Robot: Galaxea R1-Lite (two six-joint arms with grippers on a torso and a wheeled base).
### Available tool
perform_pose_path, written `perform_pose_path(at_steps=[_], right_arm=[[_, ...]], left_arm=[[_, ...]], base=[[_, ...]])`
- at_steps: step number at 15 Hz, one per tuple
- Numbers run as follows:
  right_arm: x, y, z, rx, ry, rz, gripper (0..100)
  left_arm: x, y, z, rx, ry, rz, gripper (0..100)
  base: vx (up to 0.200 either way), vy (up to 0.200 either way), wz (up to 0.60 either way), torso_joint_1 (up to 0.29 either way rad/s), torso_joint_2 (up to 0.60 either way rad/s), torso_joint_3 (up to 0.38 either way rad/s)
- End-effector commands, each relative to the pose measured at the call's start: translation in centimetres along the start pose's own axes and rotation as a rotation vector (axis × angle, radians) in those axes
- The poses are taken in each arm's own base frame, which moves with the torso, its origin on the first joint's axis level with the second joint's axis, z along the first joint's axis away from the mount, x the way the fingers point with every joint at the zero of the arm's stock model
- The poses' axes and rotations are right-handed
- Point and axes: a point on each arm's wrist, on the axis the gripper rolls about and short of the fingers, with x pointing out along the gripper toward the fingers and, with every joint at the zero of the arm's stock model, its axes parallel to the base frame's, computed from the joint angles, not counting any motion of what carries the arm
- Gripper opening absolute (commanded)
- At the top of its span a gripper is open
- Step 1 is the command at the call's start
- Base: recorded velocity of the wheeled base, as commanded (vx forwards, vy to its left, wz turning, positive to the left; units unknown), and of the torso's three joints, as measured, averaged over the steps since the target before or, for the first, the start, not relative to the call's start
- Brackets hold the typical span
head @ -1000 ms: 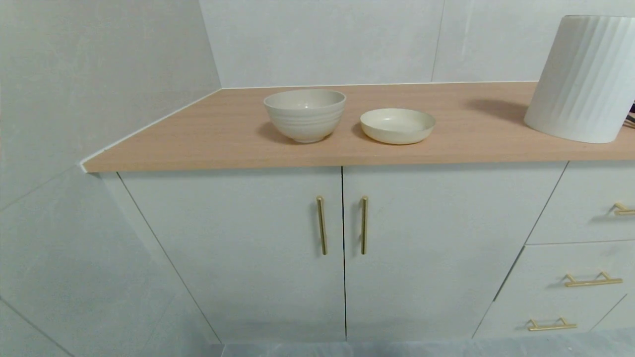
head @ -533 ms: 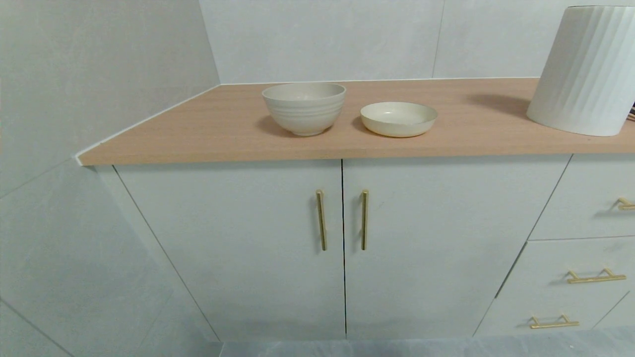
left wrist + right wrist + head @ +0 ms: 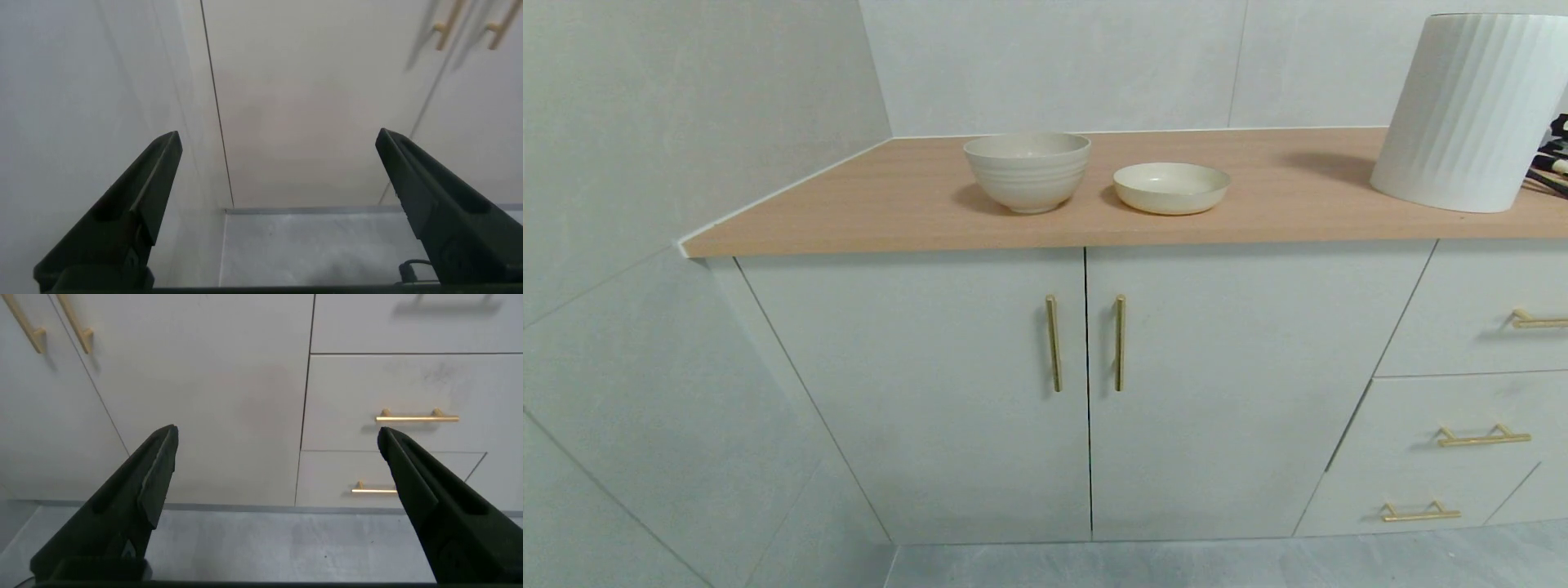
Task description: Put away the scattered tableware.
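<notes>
A deep ribbed bowl (image 3: pixel 1027 170) and a shallow dish (image 3: pixel 1171 187) stand upright just beside each other, not touching, on the wooden bench (image 3: pixel 866 216). The bowl is on the left, above two shut cabinet doors (image 3: pixel 931 392) with gold handles (image 3: pixel 1054 343), and a tall white fluted container (image 3: pixel 1462 114) stands well apart at the bench's right end. The left fingers (image 3: pixel 135 216) are spread wide with nothing between them, low before the cabinet doors near the floor (image 3: pixel 310 245), and the right fingers (image 3: pixel 131 506) are likewise wide apart and empty, facing the drawers (image 3: pixel 384 392).
</notes>
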Motion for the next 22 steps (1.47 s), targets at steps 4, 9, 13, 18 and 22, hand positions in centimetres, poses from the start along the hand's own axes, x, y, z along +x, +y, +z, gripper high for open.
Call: perform_pose_path(at_steps=[4, 9, 13, 18, 22], right_arm=[[0.0, 0.0, 0.0, 0.001, 0.001, -0.002, 100], [0.0, 0.0, 0.0, -0.002, 0.001, 0.0, 100], [-0.5, 0.0, 1.9, 0.011, -0.085, 0.007, 100], [3.2, 0.4, 8.4, 0.067, 0.129, 0.315, 100], [10.9, 2.0, 12.8, 0.058, 0.335, 0.445, 100]], left_arm=[[0.0, 0.0, 0.0, -0.001, 0.0, 0.002, 100], [0.0, 0.0, 0.0, -0.003, 0.0, 0.002, 100], [0.0, 0.0, 0.0, 0.0, 0.0, 0.002, 100], [0.0, 0.0, 0.0, 0.002, 0.0, 0.002, 100], [0.0, 0.0, 0.0, 0.002, 0.0, 0.0, 100]], base=[[0.0, 0.0, 0.0, 0.0, 0.0, 0.0], [0.0, 0.0, 0.0, 0.0, 0.0, 0.0], [0.0, 0.0, 0.0, 0.0, 0.0, 0.0], [0.0, 0.0, 0.0, 0.0, 0.0, 0.0], [0.0, 0.0, 0.0, 0.0, 0.0, 0.0]])
